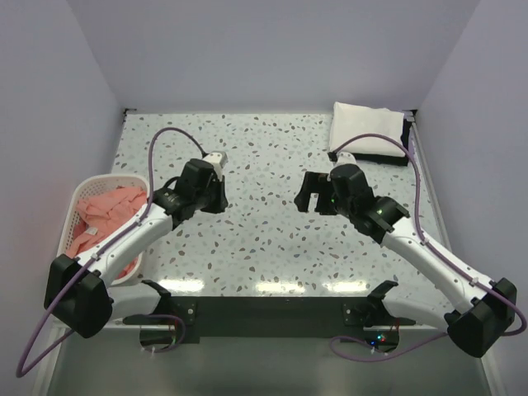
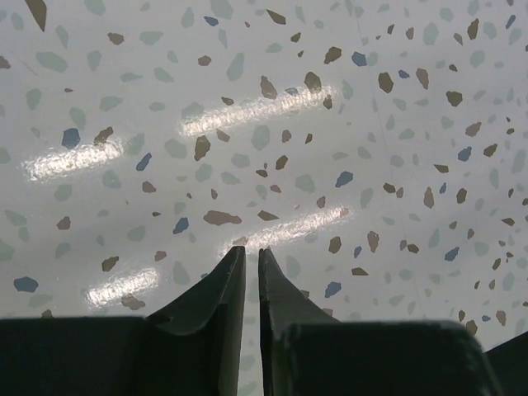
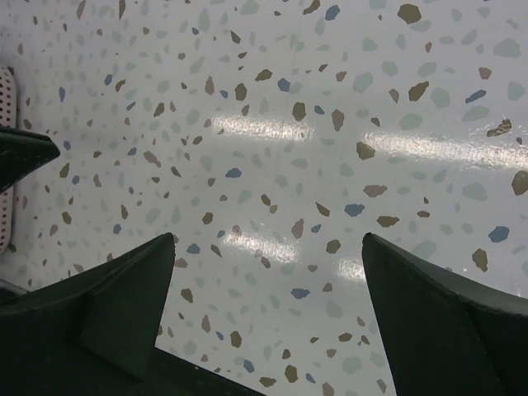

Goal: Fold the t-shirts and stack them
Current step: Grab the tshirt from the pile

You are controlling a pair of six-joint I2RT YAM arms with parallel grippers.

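Several crumpled salmon-pink t-shirts (image 1: 103, 213) lie piled in the white lattice basket (image 1: 76, 196) at the table's left edge. My left gripper (image 1: 216, 198) hovers over bare speckled tabletop to the right of the basket. In the left wrist view its jaws (image 2: 252, 250) are shut to a thin slit with nothing between them. My right gripper (image 1: 310, 199) hangs over the middle of the table, open and empty. Its fingers (image 3: 132, 280) stand wide apart in the right wrist view, with only tabletop between them. No shirt lies on the table.
A folded white cloth (image 1: 368, 132) lies on a dark base at the back right corner. The basket's rim (image 3: 5, 91) and a dark part of the left arm (image 3: 25, 153) show at the right wrist view's left edge. Walls enclose three sides.
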